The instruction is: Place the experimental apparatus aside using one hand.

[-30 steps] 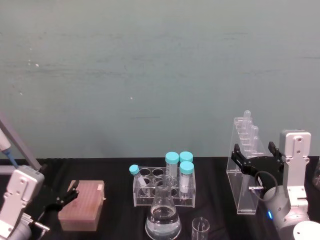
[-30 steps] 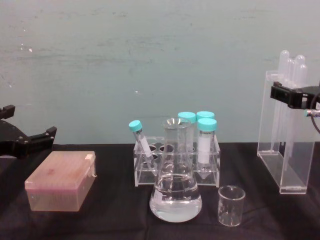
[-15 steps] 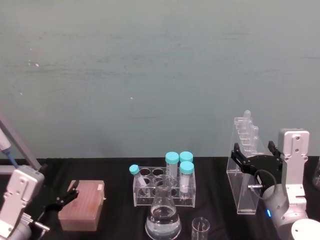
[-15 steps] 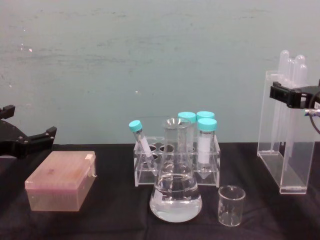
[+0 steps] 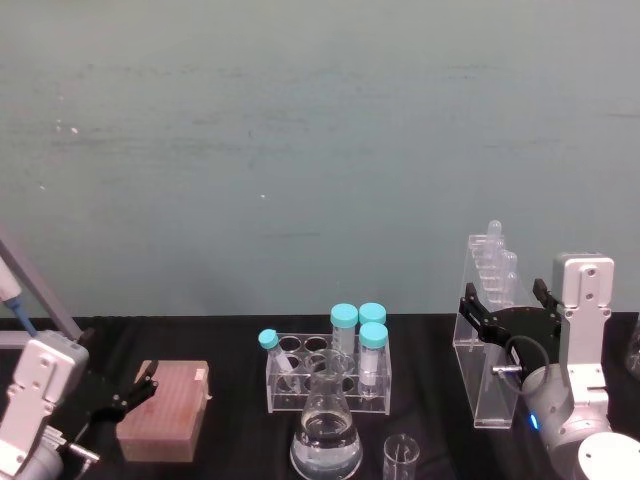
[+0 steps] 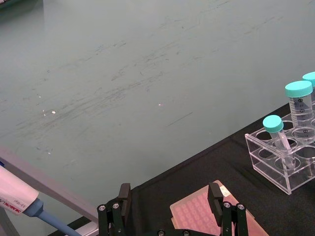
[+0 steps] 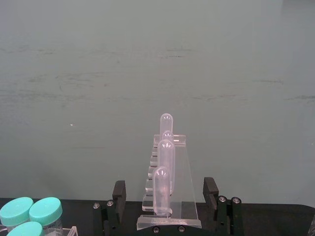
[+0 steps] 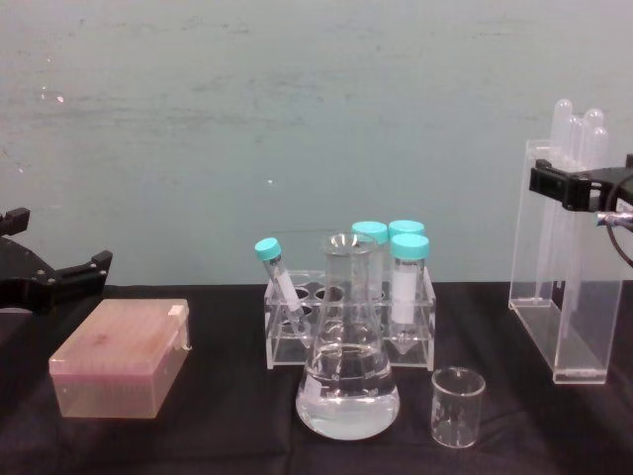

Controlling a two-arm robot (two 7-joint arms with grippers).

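My right gripper (image 5: 503,300): jaws spread astride the acrylic test-tube stand (image 5: 485,385), seemingly clear, for clamping; left gripper (image 6: 170,196) spread, parked beside pink tip box (image 5: 162,412).

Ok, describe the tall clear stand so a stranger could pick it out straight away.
On the black table, look to the right end. The tall acrylic stand rises there, between the open fingers of the right end effector. Unlike the low central rack of teal-capped tubes, it holds long, uncapped clear tubes.

Tip box (image 8: 119,358) far left; tube rack (image 8: 282,348) centre, flask (image 8: 347,371) before it, beaker (image 8: 458,407) alongside; tall stand (image 8: 579,317) far right.
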